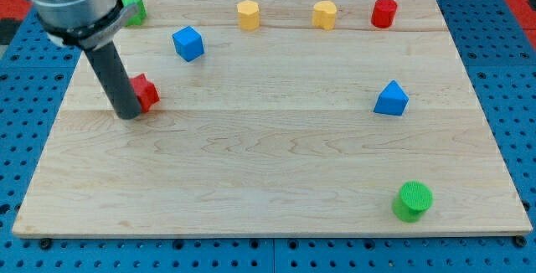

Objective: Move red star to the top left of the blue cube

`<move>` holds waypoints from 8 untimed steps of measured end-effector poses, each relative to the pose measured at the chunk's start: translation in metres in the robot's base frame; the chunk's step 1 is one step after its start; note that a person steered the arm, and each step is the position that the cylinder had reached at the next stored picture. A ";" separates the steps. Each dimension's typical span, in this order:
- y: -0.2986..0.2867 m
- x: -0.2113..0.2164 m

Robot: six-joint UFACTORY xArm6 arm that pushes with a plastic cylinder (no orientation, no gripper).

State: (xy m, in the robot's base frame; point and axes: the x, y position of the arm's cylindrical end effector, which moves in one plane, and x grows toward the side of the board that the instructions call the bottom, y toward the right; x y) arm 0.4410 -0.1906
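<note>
No brand, label or writing can be read anywhere, and nothing here is a container; every block lies loose on the bench [268,172], a pale wooden board with fine grain running along its length, set on a blue perforated surface.

There is no hand on this arm: it ends in a straight dark rod under a grey cylindrical housing, so nothing is held. My tip [128,115] rests on the wood in the view's left part, touching the left side of the red star [146,93], whose left part is hidden behind the rod.

The red star is a chunky, matt block. It lies below and to the left of the blue cube [188,43], near it but apart.

At the top left corner a green block [134,9] peeks out beside the housing; its shape cannot be made out. Along the top edge stand a yellow hexagonal block and a yellow heart-shaped block, then a red cylinder [383,12]. A blue triangular block [391,99] lies on the view's right, and a green cylinder [412,201] stands near the bottom right corner.
</note>
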 end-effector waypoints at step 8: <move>0.021 -0.129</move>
